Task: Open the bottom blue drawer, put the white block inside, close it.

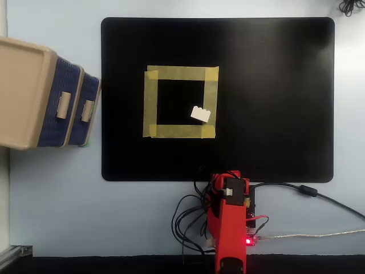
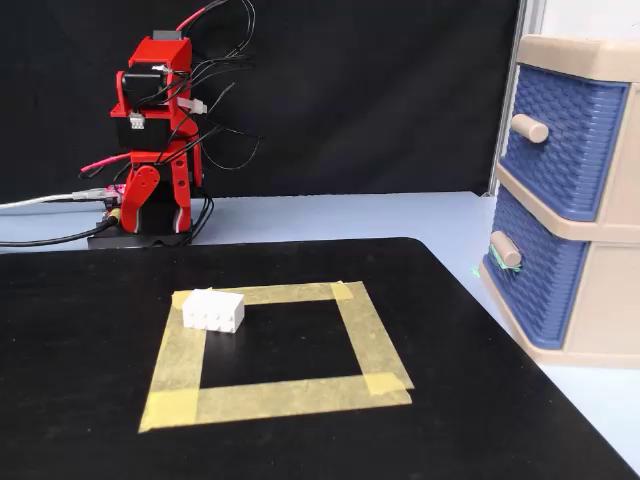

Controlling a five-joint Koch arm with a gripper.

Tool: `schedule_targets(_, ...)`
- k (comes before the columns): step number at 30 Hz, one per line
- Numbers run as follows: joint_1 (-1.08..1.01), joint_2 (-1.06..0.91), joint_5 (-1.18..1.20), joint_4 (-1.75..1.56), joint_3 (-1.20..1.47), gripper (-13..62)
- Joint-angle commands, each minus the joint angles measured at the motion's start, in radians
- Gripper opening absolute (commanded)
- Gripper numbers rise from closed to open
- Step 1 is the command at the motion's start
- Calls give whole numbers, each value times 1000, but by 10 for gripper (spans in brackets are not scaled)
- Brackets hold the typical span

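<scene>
White studded block (image 2: 213, 310) lies inside tape square (image 2: 276, 353); claw's state unreadable.

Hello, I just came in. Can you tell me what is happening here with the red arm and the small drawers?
Nothing is being handled at this moment. The red arm is folded up at its base, away from the black mat, and its fingers cannot be made out. The white block lies alone at one corner of the yellow tape square, partly on the tape. The drawer unit stands beside the mat, and both blue drawers look closed, including the bottom drawer. So the job seems not begun.
</scene>
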State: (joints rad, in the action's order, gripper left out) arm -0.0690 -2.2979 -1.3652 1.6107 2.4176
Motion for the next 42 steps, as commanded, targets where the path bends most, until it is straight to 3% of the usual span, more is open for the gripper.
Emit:
schedule_targets(1,-11,-44,-5,101,17,352)
schedule_targets(11,-11,-48,-9,110,8,340)
schedule_targets(17,26,-37,-38,103,-459,336)
schedule_targets(19,129,2,-115,80,-615,336)
schedule_targets(22,469,66,-445,-60,-670,336)
schedule_targets(25,848,202,-963,-387,-571,336)
schedule_targets(28,1089,325,-1390,-876,-457,336)
schedule_targets(33,1111,517,-1480,-1715,-255,336)
schedule_targets(37,1111,779,-1539,-2339,-216,336)
schedule_targets(42,1104,1121,-1565,-2672,-390,336)
